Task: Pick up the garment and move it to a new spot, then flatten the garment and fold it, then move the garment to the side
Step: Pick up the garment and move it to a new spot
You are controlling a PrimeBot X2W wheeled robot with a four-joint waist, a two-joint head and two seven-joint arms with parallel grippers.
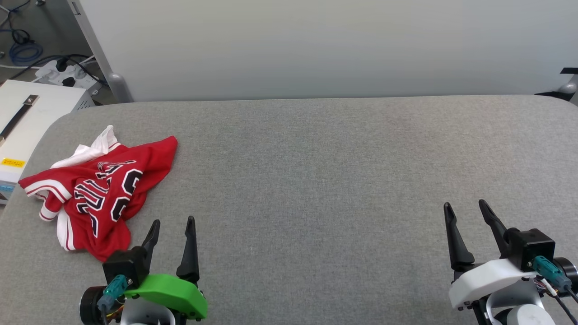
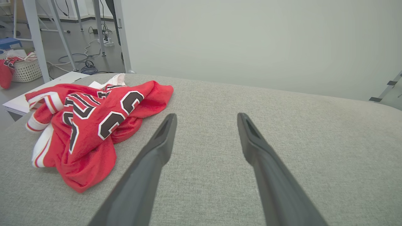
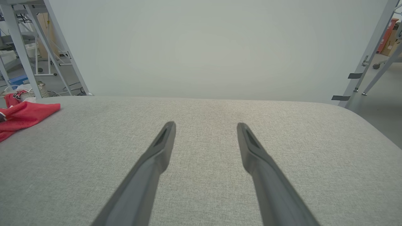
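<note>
Soft red cloth garment [image 1: 104, 194] lies on matt, coarse-woven grey table [image 1: 316, 180]

You have the garment [image 1: 97, 192] crumpled at the left end of the grey table [image 1: 316, 180] (lettering twisted, a white sleeve poking out behind). Your left gripper [image 1: 174, 226] sits just beside its near edge, fingers spread and empty; your right gripper [image 1: 465, 208], also spread, is well apart.

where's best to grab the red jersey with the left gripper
Likely the bunched red fold at the near edge of the garment, closest to the open left gripper. Come down from above: it lies crumpled, so raised ridges offer cloth to pinch.
</note>
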